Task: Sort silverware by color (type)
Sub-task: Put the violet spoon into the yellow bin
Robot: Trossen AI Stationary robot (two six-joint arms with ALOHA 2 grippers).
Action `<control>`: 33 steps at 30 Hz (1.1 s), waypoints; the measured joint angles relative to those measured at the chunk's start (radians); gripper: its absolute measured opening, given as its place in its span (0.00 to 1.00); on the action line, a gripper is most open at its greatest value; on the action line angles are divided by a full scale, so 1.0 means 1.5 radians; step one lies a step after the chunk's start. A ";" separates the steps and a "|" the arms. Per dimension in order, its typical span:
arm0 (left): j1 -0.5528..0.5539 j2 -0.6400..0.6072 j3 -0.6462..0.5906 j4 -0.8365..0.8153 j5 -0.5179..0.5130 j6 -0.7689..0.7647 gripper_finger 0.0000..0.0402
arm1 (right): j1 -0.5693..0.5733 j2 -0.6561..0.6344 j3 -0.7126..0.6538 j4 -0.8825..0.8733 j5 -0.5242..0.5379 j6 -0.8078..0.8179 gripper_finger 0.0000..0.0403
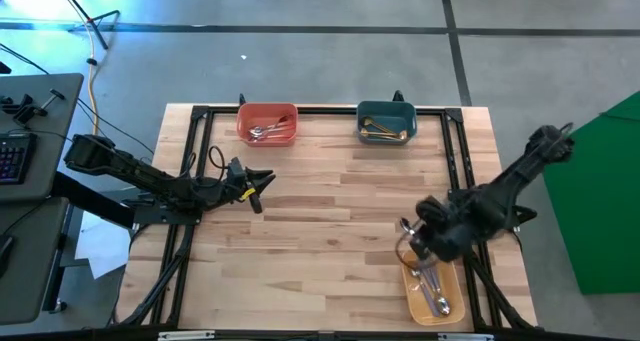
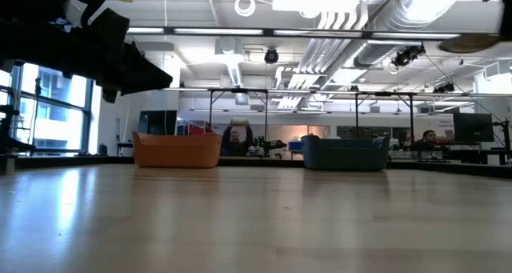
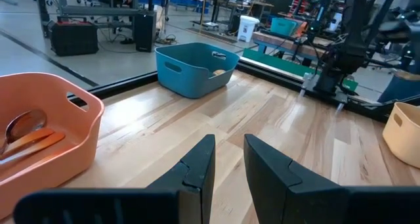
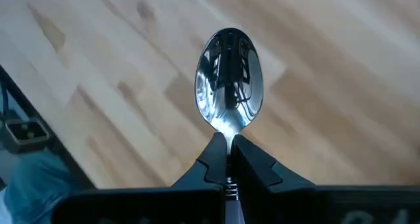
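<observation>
Gripping a spoon (image 4: pixel 229 79) by the neck, the right gripper (image 4: pixel 229 150) has its fingers clamped shut just below the shiny bowl, so the spoon's long axis runs straight out ahead of the fingers and the handle is hidden between them. Handle colour therefore cannot be read from these views. In the high view the right gripper (image 1: pixel 418 243) hangs at the near right of the table (image 1: pixel 330 211), directly over the far end of the yellow bowl (image 1: pixel 455 306), where more spoons lie.

Both destination bowls stand at the far edge: the coral bowl (image 1: pixel 267 123) toward the left, with orange-handled spoons inside, and the teal bowl (image 1: pixel 386 122) further right, with gold-handled ones. The teal bowl lies almost straight ahead of the right gripper across the table; the coral bowl lies diagonally far-left. The right arm is judged the nearer to the teal bowl.

The left gripper (image 3: pixel 226 161) hangs over the left side of the table, fingers slightly parted and holding nothing, close to the coral bowl.
</observation>
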 joint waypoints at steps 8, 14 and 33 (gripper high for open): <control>0.000 0.000 0.000 0.000 0.000 -0.003 0.17 | 0.152 0.068 0.000 -0.008 -0.053 0.234 0.01; 0.000 0.000 0.000 0.000 0.000 -0.004 0.17 | 0.204 0.140 0.000 -0.011 -0.087 0.333 0.01; 0.000 0.000 0.000 0.000 0.001 -0.005 0.17 | 0.185 0.299 0.000 0.070 -0.122 0.307 0.01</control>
